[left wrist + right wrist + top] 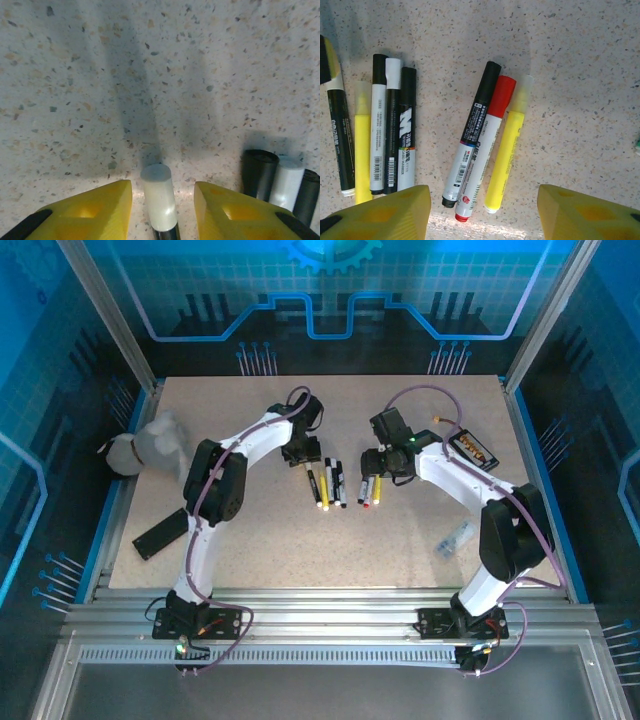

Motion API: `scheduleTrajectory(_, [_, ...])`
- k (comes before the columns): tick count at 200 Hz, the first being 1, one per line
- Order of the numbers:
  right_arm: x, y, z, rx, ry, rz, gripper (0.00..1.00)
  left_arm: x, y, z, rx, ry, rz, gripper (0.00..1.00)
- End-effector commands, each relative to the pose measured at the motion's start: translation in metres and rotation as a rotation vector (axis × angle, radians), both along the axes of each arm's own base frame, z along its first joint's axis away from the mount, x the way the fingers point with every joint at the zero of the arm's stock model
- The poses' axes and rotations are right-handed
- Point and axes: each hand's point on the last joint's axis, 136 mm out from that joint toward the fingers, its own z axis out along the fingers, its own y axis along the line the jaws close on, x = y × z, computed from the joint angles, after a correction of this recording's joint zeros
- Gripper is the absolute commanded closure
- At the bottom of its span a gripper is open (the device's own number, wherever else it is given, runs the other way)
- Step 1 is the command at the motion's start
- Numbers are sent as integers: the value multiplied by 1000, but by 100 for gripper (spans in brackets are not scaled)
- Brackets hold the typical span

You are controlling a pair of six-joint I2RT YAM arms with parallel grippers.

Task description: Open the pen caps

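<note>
Well left of the red-capped pen (pixel 492 145): left gripper (pixel 162 200), claw spread partway, straddling a white cap (pixel 159 192) at the end of a dark pen (pixel 339 135), cap untouched by either finger. Nearer, between that and the red-capped pen: four more pens (pixel 378 140) side by side, one yellow, one white, two dark, all capped. Against the red-capped pen's left flank, a black-capped pen (pixel 472 135); just right of it, a yellow pen (pixel 505 160) under a clear cap. Over this trio, right gripper (pixel 485 212), claw wide, holding nothing. By the look of it, nothing opened yet: no loose cap in sight, eight caps left, white one likely first.
</note>
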Motion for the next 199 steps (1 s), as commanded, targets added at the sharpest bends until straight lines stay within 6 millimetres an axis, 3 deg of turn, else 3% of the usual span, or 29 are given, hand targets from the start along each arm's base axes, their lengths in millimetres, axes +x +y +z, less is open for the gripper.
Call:
scheduleTrajectory(1, [-1, 9, -5, 16, 8, 13, 41, -9, -9, -12, -16, 40, 3, 62])
scheduleTrajectory(84, [0, 13, -13, 32, 22, 18, 41, -15, -10, -29, -3, 74, -6, 69])
scheduleTrajectory(151, [-1, 19, -15, 66, 28, 25, 42, -16, -7, -36, 25, 92, -17, 80])
scheduleTrajectory(199, [-7, 56, -14, 217, 31, 109, 43, -7, 5, -13, 15, 56, -3, 93])
